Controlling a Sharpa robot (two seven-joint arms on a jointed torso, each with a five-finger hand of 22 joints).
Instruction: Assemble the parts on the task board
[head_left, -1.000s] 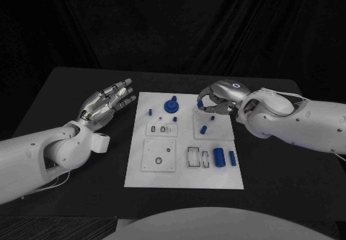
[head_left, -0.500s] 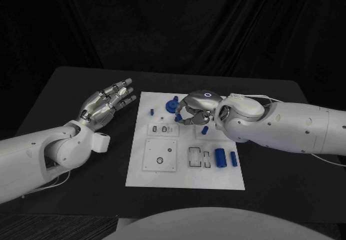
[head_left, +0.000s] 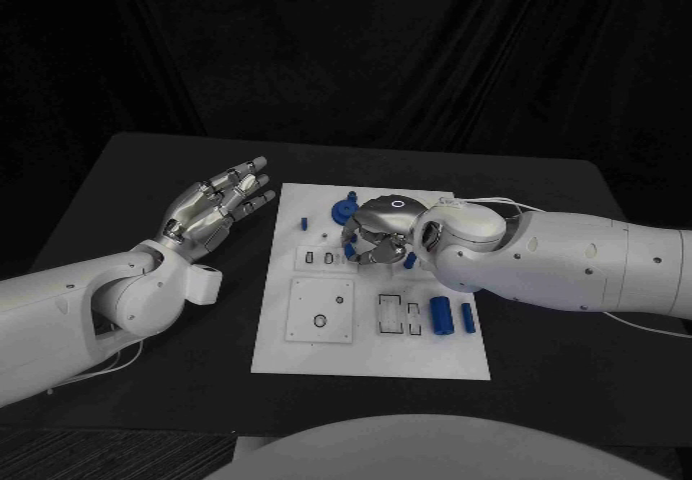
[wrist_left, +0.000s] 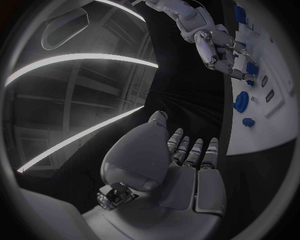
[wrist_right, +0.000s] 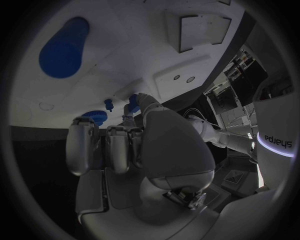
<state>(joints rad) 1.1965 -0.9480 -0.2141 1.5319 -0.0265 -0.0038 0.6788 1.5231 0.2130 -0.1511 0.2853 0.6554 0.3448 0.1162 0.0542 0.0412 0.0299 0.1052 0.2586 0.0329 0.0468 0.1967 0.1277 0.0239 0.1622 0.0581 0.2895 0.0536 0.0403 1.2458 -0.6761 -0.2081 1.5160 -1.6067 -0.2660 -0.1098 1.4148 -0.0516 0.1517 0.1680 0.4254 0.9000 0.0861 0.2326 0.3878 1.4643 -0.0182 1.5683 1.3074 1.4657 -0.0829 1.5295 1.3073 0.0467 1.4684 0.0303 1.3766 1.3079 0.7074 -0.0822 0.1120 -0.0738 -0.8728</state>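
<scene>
right hand (head_left: 378, 238): curled over the upper middle of the task board (head_left: 371, 355), fingers bent down; the right wrist view shows a small blue part (wrist_right: 128, 108) at a fingertip, though whether it is pinched cannot be told.
left hand (head_left: 214, 208): raised off the table beside the board's left edge, fingers apart, holding nothing; the left wrist view shows its fingers (wrist_left: 190, 152) straight, side by side.
head view: two blue cylinders (head_left: 451, 316) lie at the board's lower right, a blue knob (head_left: 343, 210) stands near its top edge by the right hand.
left wrist view: shows the right hand (wrist_left: 220, 50) from the side, fingertips down at the board.
change: the right arm has swung from the board's upper right corner toward its middle over the last second; the left hand has stayed put.
</scene>
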